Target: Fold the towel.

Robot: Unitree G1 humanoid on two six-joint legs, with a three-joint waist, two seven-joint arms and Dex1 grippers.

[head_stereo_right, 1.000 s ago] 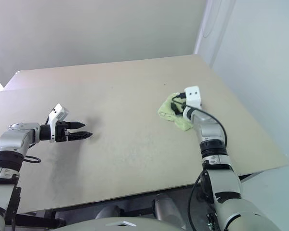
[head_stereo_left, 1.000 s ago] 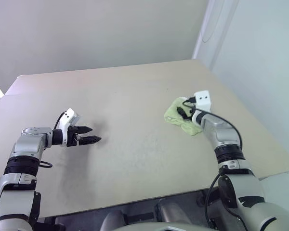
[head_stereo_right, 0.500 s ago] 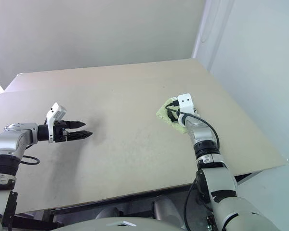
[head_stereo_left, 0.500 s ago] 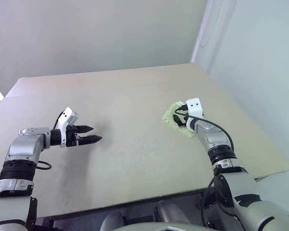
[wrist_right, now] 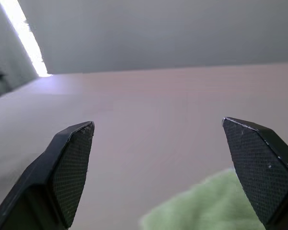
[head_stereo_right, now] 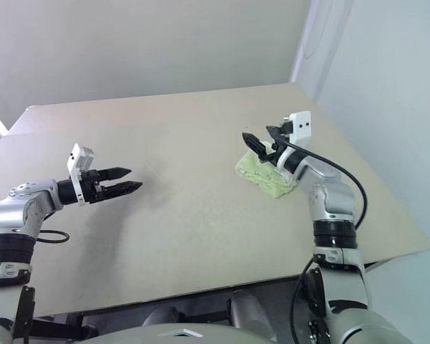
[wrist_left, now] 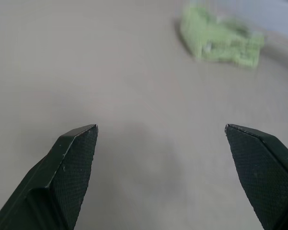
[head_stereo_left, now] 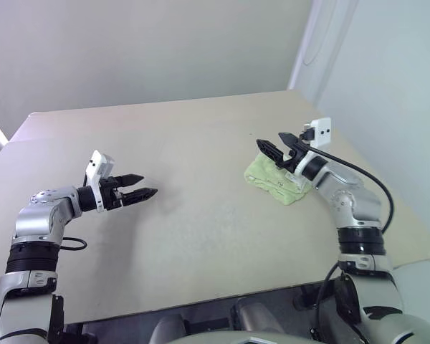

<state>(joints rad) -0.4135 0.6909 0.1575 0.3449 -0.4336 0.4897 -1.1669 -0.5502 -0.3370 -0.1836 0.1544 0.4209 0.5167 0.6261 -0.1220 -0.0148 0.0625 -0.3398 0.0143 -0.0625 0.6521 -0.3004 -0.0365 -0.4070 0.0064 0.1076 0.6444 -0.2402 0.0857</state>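
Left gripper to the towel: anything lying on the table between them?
Nothing. In the left eye view, only bare tabletop lies between the open left gripper and the bunched towel. The left wrist view agrees.

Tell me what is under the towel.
The towel lies bunched on the bare table, with tabletop showing all around it. Whatever sits beneath its folds is covered. The open right gripper hangs above its far edge, holding nothing.

Bench (head_stereo_left: 201,229) was bare btw. the two arms, so wide free room there; only the towel (head_stereo_left: 272,183) lay near its right side.
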